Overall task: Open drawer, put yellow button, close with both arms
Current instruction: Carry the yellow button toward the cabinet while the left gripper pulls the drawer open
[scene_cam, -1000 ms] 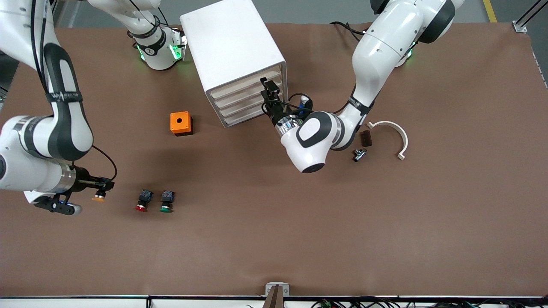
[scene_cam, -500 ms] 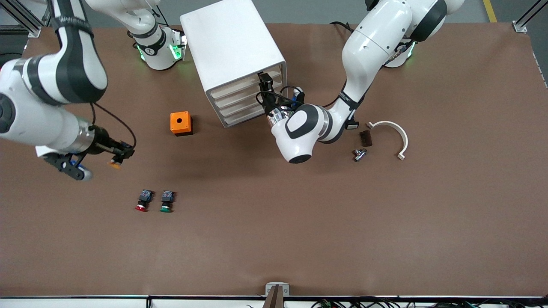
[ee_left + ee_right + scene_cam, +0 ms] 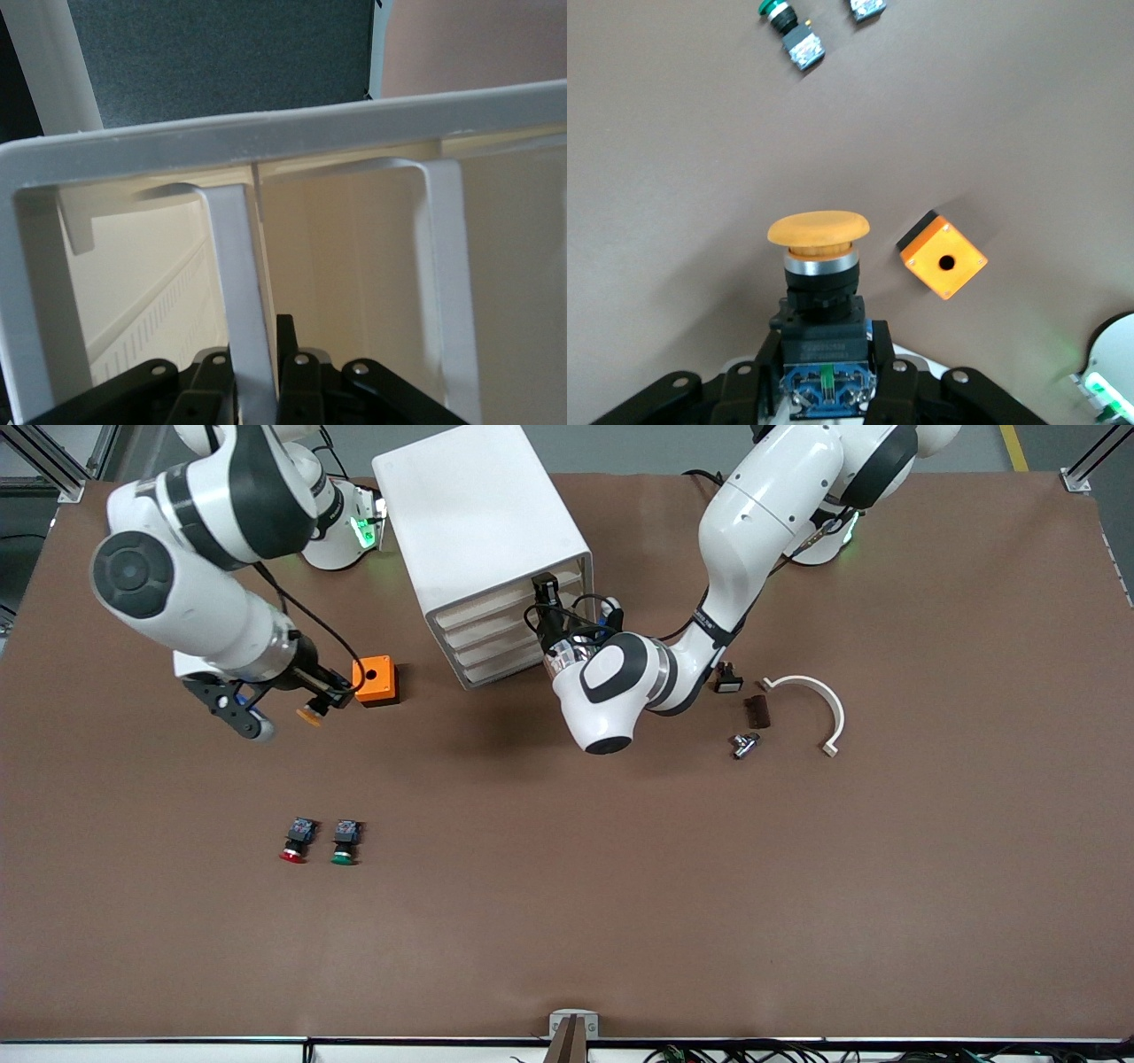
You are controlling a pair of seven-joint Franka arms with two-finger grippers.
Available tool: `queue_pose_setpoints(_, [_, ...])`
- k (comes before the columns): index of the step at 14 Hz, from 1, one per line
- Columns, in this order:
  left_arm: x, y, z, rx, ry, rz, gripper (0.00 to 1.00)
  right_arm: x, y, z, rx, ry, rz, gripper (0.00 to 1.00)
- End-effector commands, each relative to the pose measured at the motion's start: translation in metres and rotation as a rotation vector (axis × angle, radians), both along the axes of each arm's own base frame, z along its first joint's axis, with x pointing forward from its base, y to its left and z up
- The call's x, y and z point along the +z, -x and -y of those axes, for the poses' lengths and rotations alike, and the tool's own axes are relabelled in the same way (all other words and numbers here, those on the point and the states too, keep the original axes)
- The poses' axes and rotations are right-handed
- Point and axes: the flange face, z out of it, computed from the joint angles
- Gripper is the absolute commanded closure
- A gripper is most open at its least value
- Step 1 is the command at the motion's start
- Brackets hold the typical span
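Left gripper (image 3: 542, 599) is pinched shut on the drawer (image 3: 505, 608) handle, the top one of the white cabinet (image 3: 474, 514). In the left wrist view the fingers (image 3: 297, 376) clamp a vertical white handle bar (image 3: 239, 292); drawer looks flush, not pulled yet as far as I can tell.

Right gripper (image 3: 328, 695) is clamped on the yellow button (image 3: 309, 714), carried in the air just beside the orange box (image 3: 374, 680), toward the right arm's end of the table. Right wrist view: the jaws hold the black body, the yellow cap (image 3: 818, 228) points away from the wrist, the box lies below on the mat.

Step in hand, my read: opening the drawer, button staged and ready. Next move calls for a straight pull by the left arm along the drawer axis, the cabinet sits at an angle, so a skewed pull may drag the whole box. Then the right arm goes over the open tray.

Surface: brown mat (image 3: 620, 886). Red button (image 3: 295, 841) and green button (image 3: 344, 842) lie side by side, nearer the camera. A white curved clamp (image 3: 815, 700), a dark block (image 3: 757, 711) and a small metal fitting (image 3: 742, 744) sit toward the left arm's end. Grey floor past the table edge.
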Motion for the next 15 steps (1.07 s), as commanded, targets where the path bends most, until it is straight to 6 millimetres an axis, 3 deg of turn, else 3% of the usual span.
queue_pose_setpoints(1, [0.005,-0.009,-0.007,0.02,0.004,-0.015,0.89,0.004,0.012,-0.037,-0.083,-0.013,0.033,1.0])
queue_pose_setpoints(6, [0.006,-0.042,-0.034,0.086,0.008,-0.015,0.89,0.007,0.02,-0.083,-0.183,-0.014,0.066,1.0])
queue_pose_setpoints(11, [-0.006,-0.083,-0.074,0.183,0.0,-0.031,0.89,-0.001,0.059,-0.152,-0.274,0.006,0.056,1.0])
queue_pose_setpoints(15, [-0.005,-0.113,-0.102,0.248,0.007,-0.018,0.88,-0.015,0.078,-0.194,-0.36,0.002,0.068,1.0])
